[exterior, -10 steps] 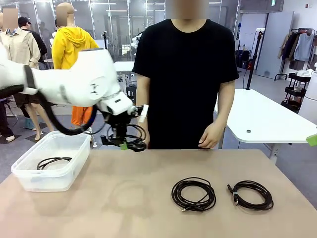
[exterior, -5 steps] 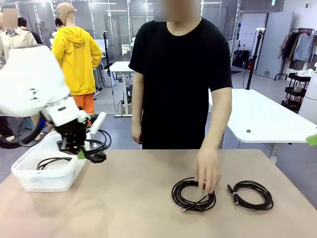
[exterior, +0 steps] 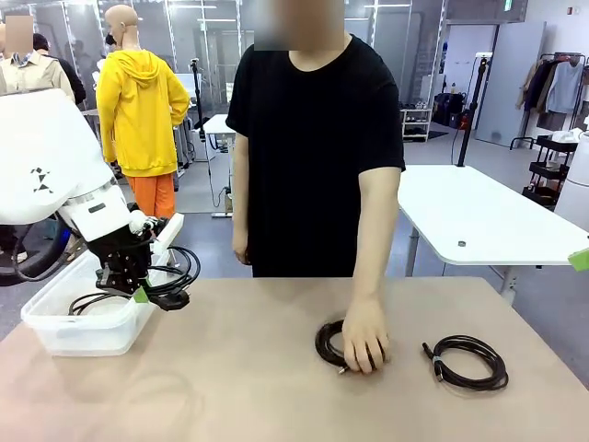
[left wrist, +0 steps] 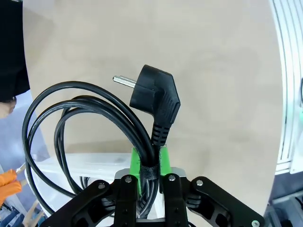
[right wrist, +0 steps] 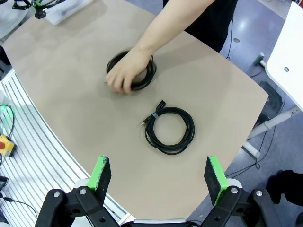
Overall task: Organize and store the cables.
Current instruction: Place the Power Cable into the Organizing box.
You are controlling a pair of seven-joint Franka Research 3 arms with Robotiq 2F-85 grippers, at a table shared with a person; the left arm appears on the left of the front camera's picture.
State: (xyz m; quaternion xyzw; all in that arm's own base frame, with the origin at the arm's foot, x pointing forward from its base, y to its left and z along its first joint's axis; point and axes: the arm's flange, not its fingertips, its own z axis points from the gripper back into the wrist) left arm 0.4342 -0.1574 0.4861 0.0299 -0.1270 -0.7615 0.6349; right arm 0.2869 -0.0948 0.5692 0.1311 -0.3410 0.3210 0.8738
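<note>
Over bin edge [exterior: 64, 319], left hand [left wrist: 150, 163] tight on cable coil [left wrist: 154, 99]; right hand [right wrist: 157, 166] agape, empty; person's palm [exterior: 363, 336] on another coil [exterior: 324, 342].

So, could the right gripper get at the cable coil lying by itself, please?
Probably yes: the right gripper is open above the table, the lone coil lies uncovered ahead of it, and the person's hand rests on the other coil, apart from it.

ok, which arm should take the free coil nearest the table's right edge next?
Right, probably. The right gripper is open above the table, that coil below it. The left gripper is shut on a cable by the bin; the person's hand covers the other coil.
</note>
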